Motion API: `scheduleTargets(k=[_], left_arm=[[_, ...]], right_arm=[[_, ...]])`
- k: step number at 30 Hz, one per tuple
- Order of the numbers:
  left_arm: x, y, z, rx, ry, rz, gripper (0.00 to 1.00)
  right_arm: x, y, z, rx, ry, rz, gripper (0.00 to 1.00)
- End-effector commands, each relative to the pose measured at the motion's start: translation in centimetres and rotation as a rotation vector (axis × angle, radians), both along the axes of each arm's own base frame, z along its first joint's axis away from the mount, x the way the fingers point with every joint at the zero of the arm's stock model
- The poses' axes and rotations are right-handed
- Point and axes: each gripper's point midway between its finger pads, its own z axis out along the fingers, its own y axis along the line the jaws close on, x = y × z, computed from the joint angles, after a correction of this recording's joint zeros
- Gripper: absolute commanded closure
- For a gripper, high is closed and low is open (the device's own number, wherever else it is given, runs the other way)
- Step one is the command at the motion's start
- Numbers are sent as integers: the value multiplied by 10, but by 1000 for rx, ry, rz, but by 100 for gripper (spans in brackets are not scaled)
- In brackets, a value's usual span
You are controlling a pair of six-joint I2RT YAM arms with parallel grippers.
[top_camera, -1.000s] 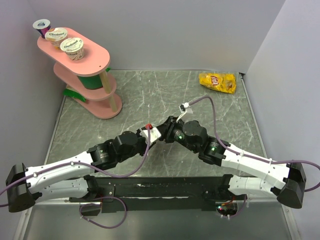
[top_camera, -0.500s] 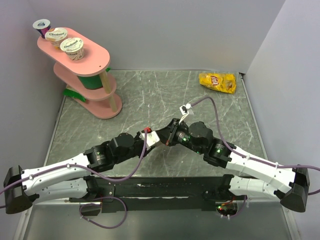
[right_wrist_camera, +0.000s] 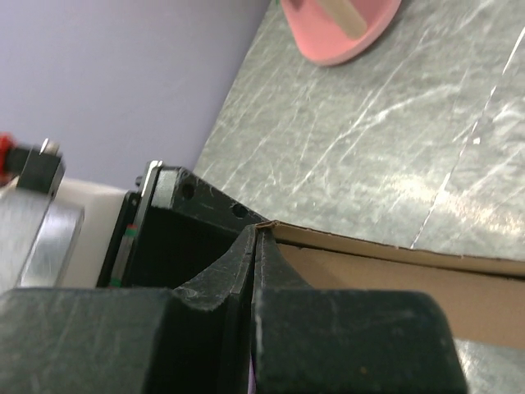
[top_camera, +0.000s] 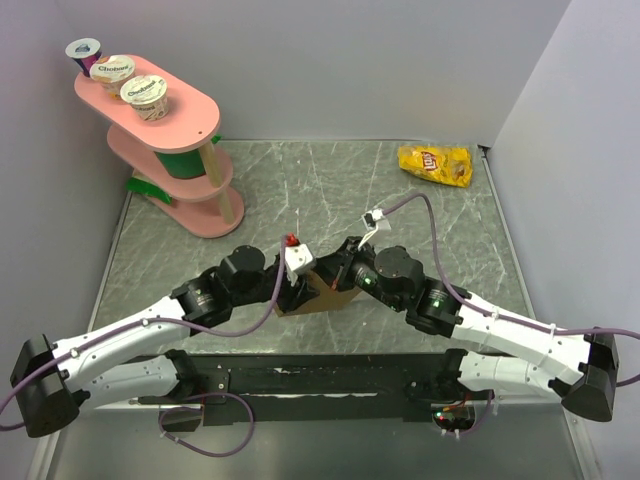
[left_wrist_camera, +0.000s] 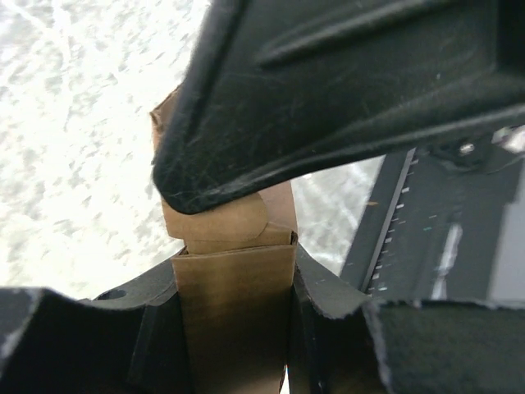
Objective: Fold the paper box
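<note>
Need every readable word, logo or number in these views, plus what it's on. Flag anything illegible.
"Lay's": logo on the yellow chip bag, small but legible.
"Chobani": lid of the middle yogurt cup.
"Chobani": lid of the front yogurt cup.
Rear yogurt cup: lid print too small to read.
Paper box: plain, no print.
Black rail: tick marks only, no numerals legible.

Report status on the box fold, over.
Left gripper clamped on brown cardboard box. Right gripper shut at its edge. Yellow chip bag, pink tiered stand at the back, nothing blocking.
</note>
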Motion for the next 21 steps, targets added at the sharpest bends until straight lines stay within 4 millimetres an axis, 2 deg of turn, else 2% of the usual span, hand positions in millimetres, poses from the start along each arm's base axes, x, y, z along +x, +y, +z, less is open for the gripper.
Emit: scheduleTargets(k=[1, 2, 4, 8, 13, 15, 16, 21], left_arm=[[-14, -18, 53, -192, 33, -129, 82], [-14, -19, 41, -153, 70, -126, 83], [-15, -21, 39, -151, 94, -134, 83], [-5, -18, 35, -153, 134, -118, 83], [-7, -22, 30, -129, 177, -161, 83], [-8, -23, 17, -87, 208, -169, 84], [-8, -25, 20, -84, 209, -184, 84], [-5, -22, 8, -40, 190, -187, 84]], right_arm=[[6, 3, 28, 26, -93, -38, 100], [5, 5, 27, 16, -98, -35, 100], [3, 9, 35, 7, -126, -32, 100], [-1, 14, 35, -37, -157, -28, 100], [-2, 15, 46, -55, -202, -42, 100], [-5, 17, 46, -64, -213, -33, 100], [-5, 17, 48, -64, -217, -36, 100], [-4, 17, 49, -70, -226, -44, 100]])
